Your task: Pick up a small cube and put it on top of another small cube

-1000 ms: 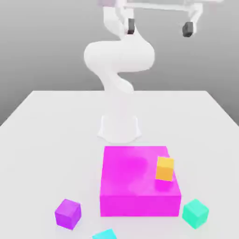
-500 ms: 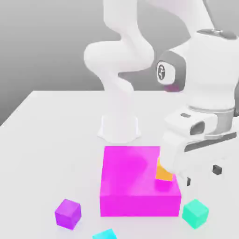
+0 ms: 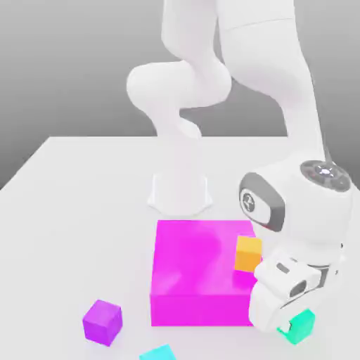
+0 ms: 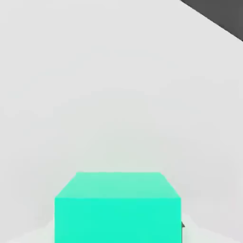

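Gripper (image 3: pixel 294 329) lowered over mint-green cube (image 4: pixel 117 208); jaws closed on it. No legible writing seen.

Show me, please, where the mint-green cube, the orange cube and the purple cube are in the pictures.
mint-green cube (image 4: pixel 117 209), hand view, on its front face.
orange cube (image 3: pixel 248 254), exterior view, on its front face, atop the magenta block.
purple cube (image 3: pixel 103 322), exterior view, on its near corner.

The robot's hand hides most of the small cube (image 3: pixel 302 326); a cyan cube (image 3: pixel 158 353) is edge-cropped.
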Controlling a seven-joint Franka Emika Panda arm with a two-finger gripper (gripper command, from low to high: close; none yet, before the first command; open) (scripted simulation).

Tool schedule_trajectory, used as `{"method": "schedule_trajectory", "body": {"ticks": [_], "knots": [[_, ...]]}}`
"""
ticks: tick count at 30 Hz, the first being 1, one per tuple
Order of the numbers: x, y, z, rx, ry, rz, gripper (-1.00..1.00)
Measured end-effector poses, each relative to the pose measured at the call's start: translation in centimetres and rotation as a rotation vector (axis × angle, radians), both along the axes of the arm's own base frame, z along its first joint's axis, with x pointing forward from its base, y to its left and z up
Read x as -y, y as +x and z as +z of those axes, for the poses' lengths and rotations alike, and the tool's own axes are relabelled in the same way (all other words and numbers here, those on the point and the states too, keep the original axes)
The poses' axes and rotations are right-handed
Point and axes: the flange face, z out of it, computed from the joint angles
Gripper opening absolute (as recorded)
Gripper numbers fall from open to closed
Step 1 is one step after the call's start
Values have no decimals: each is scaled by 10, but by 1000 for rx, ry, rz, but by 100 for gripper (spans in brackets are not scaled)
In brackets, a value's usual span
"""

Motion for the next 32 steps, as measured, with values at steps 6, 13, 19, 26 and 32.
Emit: {"method": "schedule_trajectory", "body": {"ticks": [6,13,19,26,32], "knots": [[10,14,72,34,-2,5,-100],[44,-6,140,56,-47,228,-100],[68,-41,184,48,-43,442,-100],[73,-82,167,2,1,620,-100],[74,-84,131,-1,0,624,100]]}}
